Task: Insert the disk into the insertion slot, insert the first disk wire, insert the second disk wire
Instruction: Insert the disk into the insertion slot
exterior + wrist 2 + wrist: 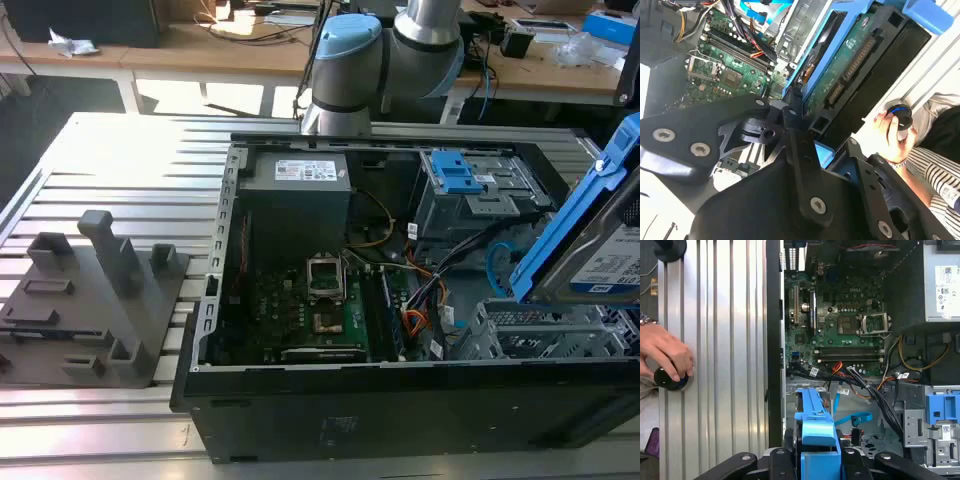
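Observation:
The disk (612, 262), silver-grey with a white label in a bright blue bracket, hangs tilted at the exterior view's right, above the insertion slot (530, 338), a perforated grey cage in the case's front corner. My gripper (817, 458) is shut on the disk (815, 432), with black fingers (796, 142) against the bracket's sides. In the second wrist view the disk (852, 62) shows its green circuit underside. The first disk wire (428, 292), an orange-red bunch, lies beside the motherboard. The second disk wire (856, 417), light blue, loops (497, 262) on the case floor near the slot.
The open black computer case (400, 400) lies on a slotted aluminium table (120, 170). A grey cage with a blue latch (460, 175) sits behind the slot. A grey fixture (95, 300) stands at the exterior view's left. A person's hand (665, 352) rests on a black knob (671, 380).

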Controlling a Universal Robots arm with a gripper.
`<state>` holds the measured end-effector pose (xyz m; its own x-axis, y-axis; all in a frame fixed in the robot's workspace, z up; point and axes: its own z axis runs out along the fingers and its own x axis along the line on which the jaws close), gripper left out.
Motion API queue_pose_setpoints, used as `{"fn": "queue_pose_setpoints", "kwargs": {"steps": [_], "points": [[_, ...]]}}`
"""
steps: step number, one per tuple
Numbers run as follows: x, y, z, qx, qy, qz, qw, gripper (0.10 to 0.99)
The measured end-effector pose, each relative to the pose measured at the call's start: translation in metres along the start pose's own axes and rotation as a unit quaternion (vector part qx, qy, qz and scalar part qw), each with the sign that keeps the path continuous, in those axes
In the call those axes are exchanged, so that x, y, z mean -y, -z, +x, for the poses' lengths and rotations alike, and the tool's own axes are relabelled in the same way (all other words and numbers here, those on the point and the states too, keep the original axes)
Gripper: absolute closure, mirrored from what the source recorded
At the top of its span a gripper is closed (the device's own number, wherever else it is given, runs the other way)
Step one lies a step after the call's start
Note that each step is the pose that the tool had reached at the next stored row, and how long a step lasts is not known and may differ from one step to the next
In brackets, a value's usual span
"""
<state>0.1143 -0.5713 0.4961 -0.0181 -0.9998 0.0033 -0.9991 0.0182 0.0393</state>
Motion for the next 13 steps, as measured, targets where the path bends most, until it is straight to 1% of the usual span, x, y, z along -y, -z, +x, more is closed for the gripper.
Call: {"fn": "queue_pose_setpoints", "kwargs": {"steps": [1,2,4,6,8,10,11,12,13], "points": [[0.0001,-0.0017,0.0000,0.0000,0.000,0.0000,1.0000,0.722],[0.0004,-0.0110,0.0000,-0.0001,0.000,-0.0004,1.0000,0.722],[0.0007,-0.0180,-0.0001,-0.0001,0.000,-0.0006,1.0000,0.722],[0.0009,-0.0226,-0.0001,-0.0002,0.000,-0.0007,1.0000,0.722],[0.0018,-0.0254,-0.0004,-0.0001,0.000,-0.0008,1.0000,0.722],[0.0038,-0.0282,-0.0050,-0.0001,0.001,-0.0008,1.0000,0.722],[0.0090,-0.0319,-0.0127,-0.0002,0.004,-0.0008,1.0000,0.722],[0.0119,-0.0349,-0.0154,-0.0003,0.004,-0.0011,1.0000,0.722],[0.0127,-0.0382,-0.0169,-0.0003,0.004,-0.0011,1.0000,0.722]]}}
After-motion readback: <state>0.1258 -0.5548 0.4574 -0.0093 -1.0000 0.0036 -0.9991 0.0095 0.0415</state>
